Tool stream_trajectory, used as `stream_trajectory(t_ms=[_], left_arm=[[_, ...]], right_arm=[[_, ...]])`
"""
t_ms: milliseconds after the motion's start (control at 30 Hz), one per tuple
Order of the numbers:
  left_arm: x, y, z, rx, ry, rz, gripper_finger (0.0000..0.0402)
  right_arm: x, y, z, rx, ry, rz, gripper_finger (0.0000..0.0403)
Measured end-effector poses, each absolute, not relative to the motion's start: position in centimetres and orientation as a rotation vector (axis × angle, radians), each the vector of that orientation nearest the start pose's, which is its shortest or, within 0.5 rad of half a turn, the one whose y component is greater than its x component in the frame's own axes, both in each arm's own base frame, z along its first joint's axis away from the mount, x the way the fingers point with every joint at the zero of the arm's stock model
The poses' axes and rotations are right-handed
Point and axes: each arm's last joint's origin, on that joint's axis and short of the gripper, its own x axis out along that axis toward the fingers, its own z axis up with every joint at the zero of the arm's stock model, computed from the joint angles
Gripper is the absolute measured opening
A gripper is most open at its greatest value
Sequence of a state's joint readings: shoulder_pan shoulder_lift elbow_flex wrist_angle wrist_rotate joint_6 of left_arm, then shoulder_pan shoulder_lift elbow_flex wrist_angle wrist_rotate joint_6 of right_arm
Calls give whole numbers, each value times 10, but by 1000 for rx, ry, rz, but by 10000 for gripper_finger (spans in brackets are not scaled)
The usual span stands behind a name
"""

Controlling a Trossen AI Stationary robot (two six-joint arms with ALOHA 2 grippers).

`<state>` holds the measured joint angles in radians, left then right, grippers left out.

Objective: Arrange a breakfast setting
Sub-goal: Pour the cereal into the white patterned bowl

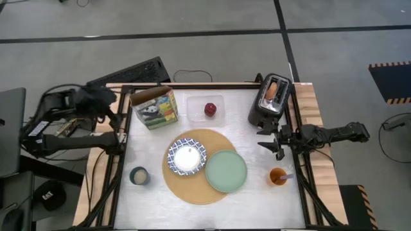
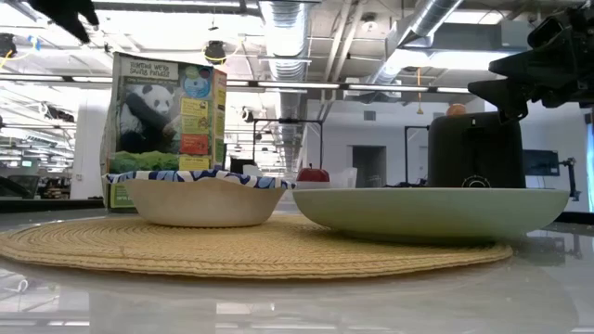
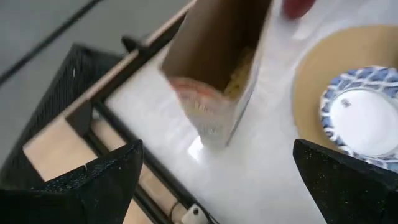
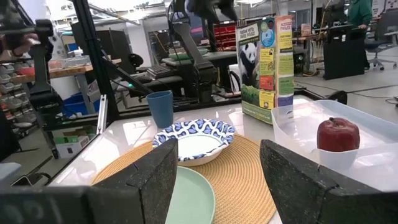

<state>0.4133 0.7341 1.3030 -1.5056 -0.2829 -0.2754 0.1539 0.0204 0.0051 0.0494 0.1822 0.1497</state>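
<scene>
The round tan mat (image 1: 192, 189) lies mid-table. On it stand the blue-and-white bowl (image 1: 187, 157) and the pale green plate (image 1: 226, 171). The panda cereal box (image 1: 155, 107) stands upright at the far left, its top open (image 3: 217, 56). The red apple (image 1: 210, 110) sits in a clear container (image 1: 196, 102). A toast slice (image 1: 273, 88) stands in the black toaster's slot (image 1: 266, 106). My left gripper (image 1: 106, 102) is open, high up beside the box's left. My right gripper (image 1: 271, 142) is open and empty, near the toaster, pointing toward the mat.
A blue cup (image 1: 139, 176) stands at the near left of the mat. An orange cup (image 1: 277, 176) with a pale handle sticking out stands at the near right. A black wire rack (image 3: 68, 81) lies beyond the table's far left corner.
</scene>
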Motion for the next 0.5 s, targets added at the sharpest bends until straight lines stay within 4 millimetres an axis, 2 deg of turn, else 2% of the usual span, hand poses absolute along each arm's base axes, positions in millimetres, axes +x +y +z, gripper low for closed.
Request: stream_trajectory(t_ms=[167, 300, 500], left_arm=[[71, 42, 356, -322, 907, 879, 398], [86, 50, 334, -307, 1013, 924, 398], [99, 58, 318, -250, 1059, 986, 398]], right_arm=[[98, 10, 168, 155, -35, -27, 256], [98, 10, 168, 155, -35, -28, 256], [98, 10, 168, 154, -34, -29, 256]])
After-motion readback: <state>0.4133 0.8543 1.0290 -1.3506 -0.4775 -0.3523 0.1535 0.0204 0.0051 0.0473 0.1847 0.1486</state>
